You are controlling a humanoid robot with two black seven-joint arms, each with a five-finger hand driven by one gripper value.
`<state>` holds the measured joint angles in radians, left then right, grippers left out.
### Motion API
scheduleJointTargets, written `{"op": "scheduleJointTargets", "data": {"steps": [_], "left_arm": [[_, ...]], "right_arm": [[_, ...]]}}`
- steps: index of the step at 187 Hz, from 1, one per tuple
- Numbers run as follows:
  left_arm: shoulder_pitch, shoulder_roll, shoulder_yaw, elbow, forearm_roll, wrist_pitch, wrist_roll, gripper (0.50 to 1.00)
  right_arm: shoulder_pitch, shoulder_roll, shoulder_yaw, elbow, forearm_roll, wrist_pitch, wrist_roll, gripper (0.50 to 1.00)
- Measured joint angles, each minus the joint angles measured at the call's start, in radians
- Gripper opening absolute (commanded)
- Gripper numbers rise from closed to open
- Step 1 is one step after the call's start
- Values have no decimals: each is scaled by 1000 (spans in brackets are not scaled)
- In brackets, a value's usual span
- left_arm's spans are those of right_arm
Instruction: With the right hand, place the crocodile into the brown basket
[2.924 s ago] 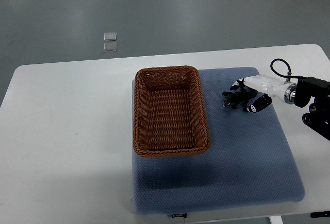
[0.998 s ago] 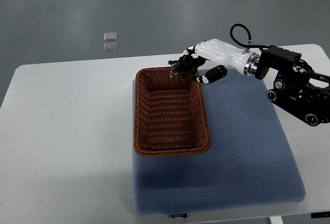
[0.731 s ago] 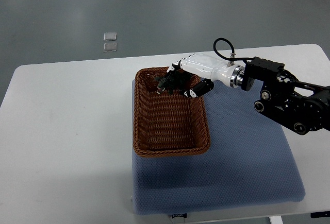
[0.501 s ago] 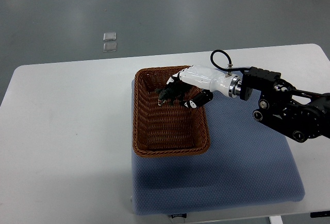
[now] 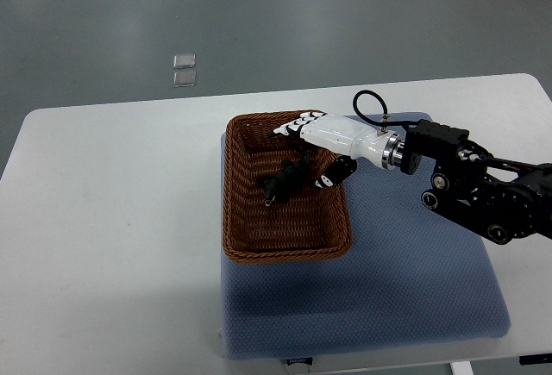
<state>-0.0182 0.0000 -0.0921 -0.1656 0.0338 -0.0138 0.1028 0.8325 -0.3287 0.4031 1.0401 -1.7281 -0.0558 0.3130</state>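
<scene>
Tabletop first: in the top view we saw a white table point(image 5: 112, 220) carrying a blue mat point(image 5: 405, 289). On the mat's left part stood the brown basket point(image 5: 231, 211), a rectangular wicker tray with its long sides running away from the robot. The crocodile point(image 5: 283, 184) lay inside it on the woven floor, a little beyond the middle and about midway between the side walls. It was a small dark toy. Its long axis ran on a diagonal, from lower left up toward upper right, so one end pointed at the right hand point(image 5: 326, 140). We could not tell which end was the head. The hand reached in from the right over the basket's far right corner, its white palm above the rim. Its fingers point(image 5: 296, 125) were close together and stretched toward the basket's far left, and the black-tipped thumb point(image 5: 335, 171) hung just beside the toy's upper end. We saw nothing clasped in them, though we could not tell whether the thumb touched the toy. Behind the wrist a black cable point(image 5: 366, 102) looped, and the dark forearm point(image 5: 483, 198) crossed the mat to the picture's right edge. On the grey floor point(image 5: 345, 21) beyond the table lay two small clear squares point(image 5: 184, 71).
</scene>
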Motion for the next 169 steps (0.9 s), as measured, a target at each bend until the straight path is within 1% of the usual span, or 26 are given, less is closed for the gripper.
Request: {"op": "scheduleJointTargets", "data": {"steps": [36, 84, 122, 169], "left_arm": [[0, 0, 0, 0, 0, 0, 0, 1000], [0, 0, 0, 0, 0, 0, 0, 1000], [0, 0, 0, 0, 0, 0, 0, 1000], [0, 0, 0, 0, 0, 0, 0, 1000]], "right_arm": [[-20, 0, 64, -3, 87, -1, 1, 921], [-66, -2, 217, -26, 393, 0, -6, 921], [-100, -2, 335, -97, 675, 3, -9, 921], [-166, -10, 400, -138, 862, -1, -10, 921]]}}
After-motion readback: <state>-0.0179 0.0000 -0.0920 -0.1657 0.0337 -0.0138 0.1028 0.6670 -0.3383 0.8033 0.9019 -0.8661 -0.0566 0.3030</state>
